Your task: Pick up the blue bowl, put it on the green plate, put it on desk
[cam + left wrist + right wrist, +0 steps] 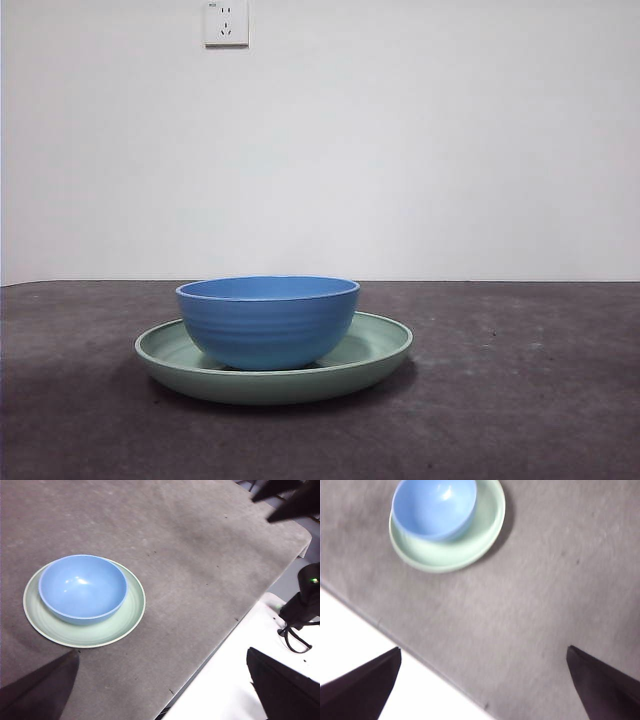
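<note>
The blue bowl stands upright inside the green plate, left of the plate's middle, on the desk. No arm shows in the front view. My left gripper is open and empty, held high above the desk and well off to one side of the blue bowl and the green plate. My right gripper is also open and empty, high over the desk's edge, far from the blue bowl and the green plate.
A white wall with a power socket backs the desk. The desk's edge borders a white surface. The other arm's dark tips and a black device with a green light sit beyond that edge.
</note>
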